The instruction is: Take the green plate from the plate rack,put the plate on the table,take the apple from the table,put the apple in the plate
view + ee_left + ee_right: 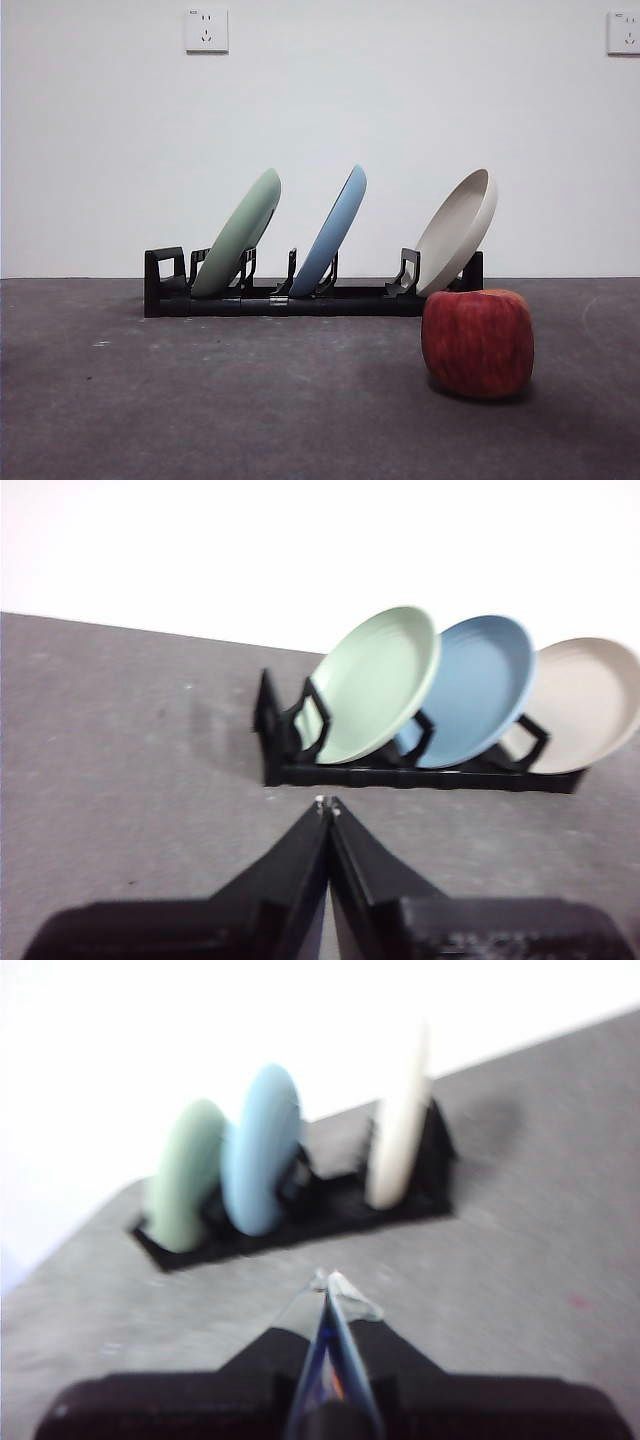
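Green plate (pixel 375 683) is leaning in the plate rack's (pixel 420 776) end slot, lying at one o'clock from the clenched left gripper (pixel 328 805), the nearer arm. Right gripper (pixel 328 1285) is waiting, clenched.

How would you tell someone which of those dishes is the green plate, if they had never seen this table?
Find the long black plate rack standing at the back of the dark grey table, in front of the white wall. Three plates lean in it in a row. The green plate is the end one farthest from the apple, pale sage, beside the light blue plate and not the beige plate.
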Robot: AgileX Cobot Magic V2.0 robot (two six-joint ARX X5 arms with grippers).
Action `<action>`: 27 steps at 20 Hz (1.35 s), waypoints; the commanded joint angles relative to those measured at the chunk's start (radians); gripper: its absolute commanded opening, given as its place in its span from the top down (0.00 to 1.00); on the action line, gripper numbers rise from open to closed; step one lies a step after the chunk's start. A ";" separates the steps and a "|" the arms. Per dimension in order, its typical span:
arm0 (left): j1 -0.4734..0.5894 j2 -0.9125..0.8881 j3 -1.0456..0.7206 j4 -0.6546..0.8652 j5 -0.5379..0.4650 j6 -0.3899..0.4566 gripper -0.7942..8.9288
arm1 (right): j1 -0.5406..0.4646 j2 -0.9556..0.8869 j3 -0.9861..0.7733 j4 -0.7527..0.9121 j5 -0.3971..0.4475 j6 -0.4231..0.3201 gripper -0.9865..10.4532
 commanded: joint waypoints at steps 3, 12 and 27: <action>0.002 0.117 0.141 -0.102 0.151 -0.008 0.93 | 0.003 0.124 0.181 -0.158 -0.111 -0.043 0.92; 0.002 0.283 0.350 -0.320 0.444 0.087 0.93 | 0.003 0.366 0.493 -0.563 -0.321 -0.314 0.92; 0.001 0.356 0.512 -0.589 0.609 0.235 0.91 | 0.003 0.521 0.710 -0.926 -0.395 -0.565 0.90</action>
